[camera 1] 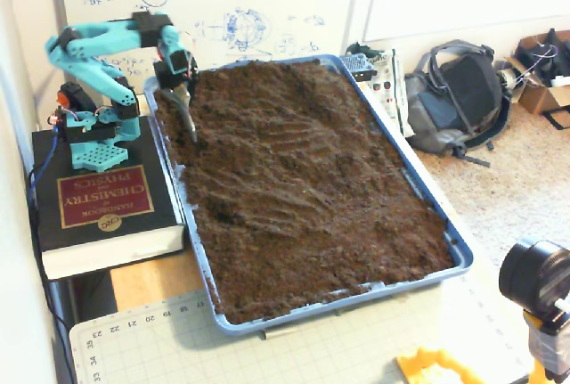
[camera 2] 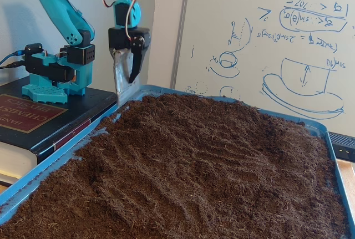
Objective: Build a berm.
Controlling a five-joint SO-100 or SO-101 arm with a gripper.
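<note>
Hand (camera 2: 126, 84) points down above the tray's (camera 1: 459, 255) far-left corner. It grips a silver blade (camera 2: 118, 78). Soil (camera 1: 303, 188) fills the tray.

A makeshift robotics lab or research office. Behind the gripper (camera 2: 126, 81) a whiteboard (camera 2: 260, 39) covered in blue marker sketches and equations leans against the wall. Behind and beside the gripper, the teal arm's base sits on a thick chemistry handbook (camera 1: 102, 210) used as a riser. Below and in front of the gripper lies a blue tray (camera 1: 450, 241) of dark soil on a desk. Well apart from the gripper, a grey backpack (camera 1: 454, 99) rests on carpet, and a green cutting mat (camera 1: 294, 348) covers the near desk edge.
</note>
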